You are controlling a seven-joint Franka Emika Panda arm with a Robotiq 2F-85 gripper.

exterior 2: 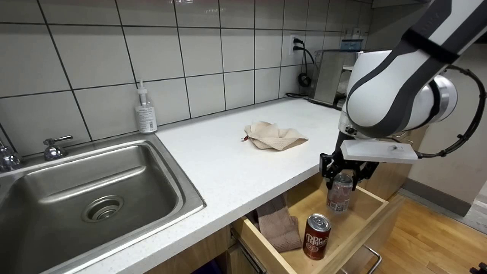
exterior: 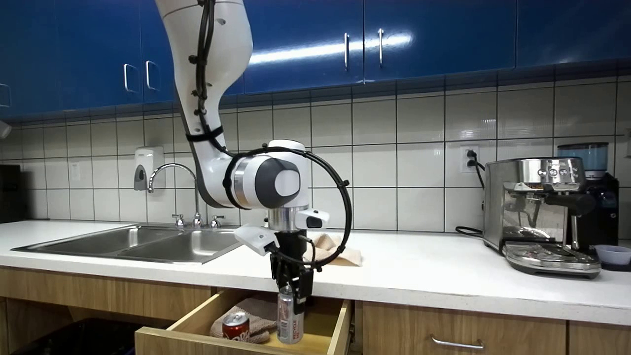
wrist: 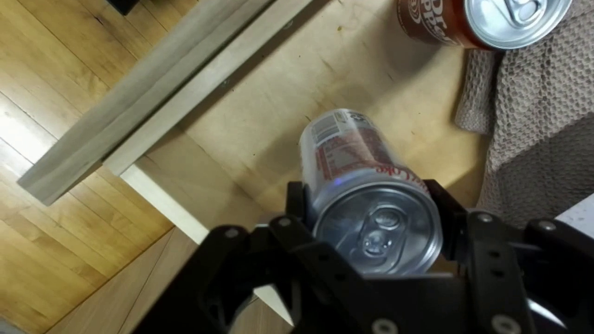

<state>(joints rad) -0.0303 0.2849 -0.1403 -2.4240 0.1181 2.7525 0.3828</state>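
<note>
In an exterior view I find the gripper (exterior 2: 342,185) clamped on the silver can (exterior 2: 338,196), over the open drawer (exterior 2: 310,201); base contact undetermined. Long axis near vertical, top toward twelve o'clock. Red can (exterior 2: 316,238) at its seven o'clock.

Bright glare on the blue cabinets (exterior: 310,29) (soft shadows in the drawer (wrist: 250,120)).

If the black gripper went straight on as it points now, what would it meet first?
The black gripper points roughly down, holding a silver metal Coke can; the can would likely meet the pale wooden drawer floor first, though any gap beneath is hard to judge.
</note>
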